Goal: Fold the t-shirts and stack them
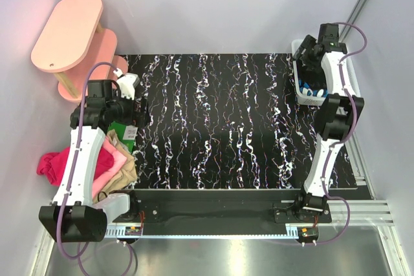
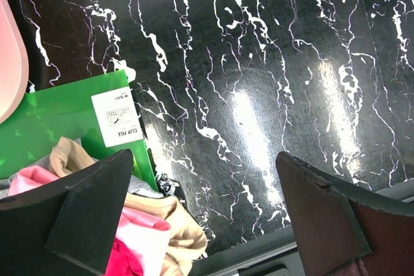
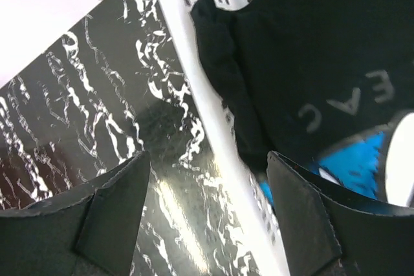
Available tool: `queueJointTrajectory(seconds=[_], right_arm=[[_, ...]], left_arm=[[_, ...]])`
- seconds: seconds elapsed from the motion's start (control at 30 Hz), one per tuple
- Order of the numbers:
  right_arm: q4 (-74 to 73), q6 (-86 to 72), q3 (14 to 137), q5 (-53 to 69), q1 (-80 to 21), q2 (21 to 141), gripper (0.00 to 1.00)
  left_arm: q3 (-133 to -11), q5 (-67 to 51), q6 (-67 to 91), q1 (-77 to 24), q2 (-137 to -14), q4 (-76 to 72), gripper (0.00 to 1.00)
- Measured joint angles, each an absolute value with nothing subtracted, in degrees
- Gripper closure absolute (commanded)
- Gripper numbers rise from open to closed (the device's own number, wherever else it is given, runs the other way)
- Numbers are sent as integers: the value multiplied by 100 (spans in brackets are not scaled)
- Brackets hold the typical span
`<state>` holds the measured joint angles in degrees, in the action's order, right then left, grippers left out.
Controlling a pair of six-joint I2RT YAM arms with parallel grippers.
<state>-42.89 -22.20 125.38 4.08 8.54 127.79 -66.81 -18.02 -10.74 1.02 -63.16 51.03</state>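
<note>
A black table veined with white is filling most of the top view, and a pink three-tier stand is standing just beyond its far-left corner. The left arm is reaching up along the table's left side, while the right arm is stretching out to the far-right corner. There a white basket with perforated walls is sitting on the marble. A heap of t-shirts is lying at the near-left corner, partly under the left arm: a magenta tee is sprawling outermost, a pink tee is lying beside it, and a tan tee is bunching at the inner edge. Inside the basket a black tee is lying crumpled, showing grey lettering and a bright blue patch; it is probably one garment, though the close view is cutting off too much to be sure. A flat green packet is lying just beyond the heap, its near edge tucked under the cloth and its white label facing up. The left gripper is hanging above bare marble beside the heap with its jaws spread wide and nothing between them. The right gripper is hovering over the basket's left rim, jaws apart and straddling that rim, gripping nothing.
</note>
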Motion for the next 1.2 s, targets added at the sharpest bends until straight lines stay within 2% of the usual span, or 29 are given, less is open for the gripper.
queueJointTrajectory(seconds=[0.5,0.83,0.97,1.0,1.1,1.2], right_arm=[[-4268,-2624,13432,827,1302,13845,37],[-4018,-2823,13574,1431,1297,14073,36],[-3979,-2893,13576,1586,1295,14160,52],[-3968,-2917,13576,1619,1295,14175,66],[-3885,-3009,13686,1739,1295,14219,88],[-3872,-3033,13747,1772,1295,14241,100]], left_arm=[[-6545,-1673,-1098,102,-6239,5092,1],[-6412,-1619,-1114,102,-6239,5098,1],[-6412,-1625,-1111,102,-6241,5096,1],[-6412,-1625,-1111,102,-6241,5096,1],[-6412,-1625,-1114,102,-6241,5096,1],[-6412,-1621,-1116,102,-6241,5096,1]])
